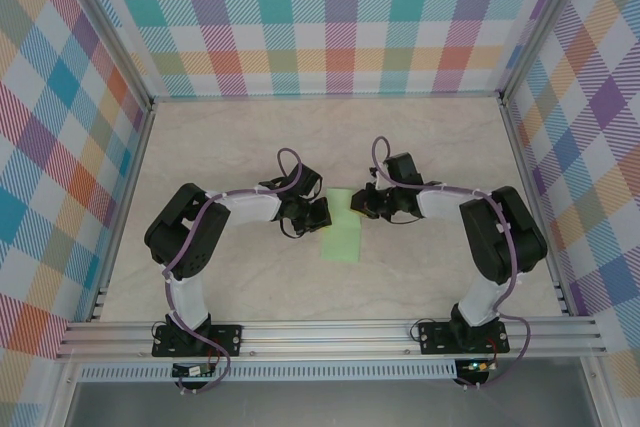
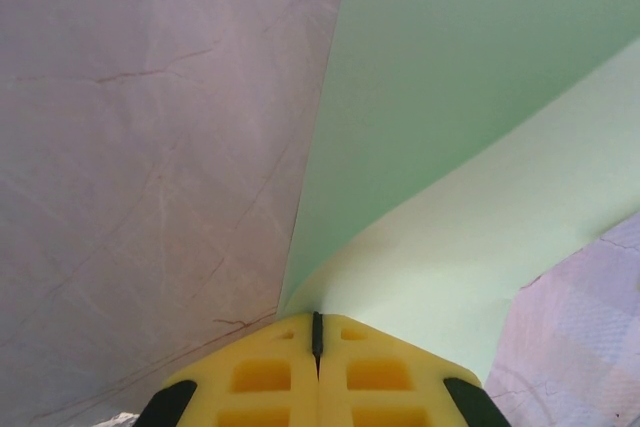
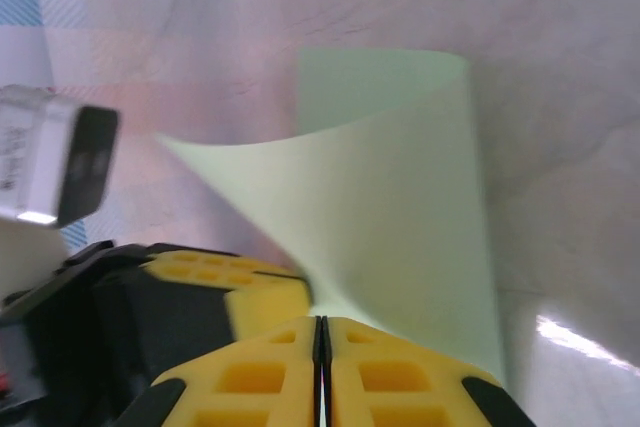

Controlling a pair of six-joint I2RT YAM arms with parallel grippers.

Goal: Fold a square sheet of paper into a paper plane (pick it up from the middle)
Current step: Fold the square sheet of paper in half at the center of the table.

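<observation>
Clamped tight, left gripper (image 2: 317,345) pinches, and right gripper (image 3: 322,345), slightly open, is right by the square sheet of paper (image 2: 450,127) — it curls ahead of them, probably for folding over.

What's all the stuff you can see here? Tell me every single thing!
sheet of paper: one, pale green, middle of the table, curled up between the two claws
table: one, beige marbled, under everything
walls: three, rainbow checks, along the table's far and side edges
metal frame: one, silver, along the near edge and up the corners
left arm: one, black and white, bolted at the near edge
right arm: one, black and white, bolted at the near edge
left claw: one, yellow and black, shut on the paper
right claw: one, yellow and black, slightly open by the paper
</observation>
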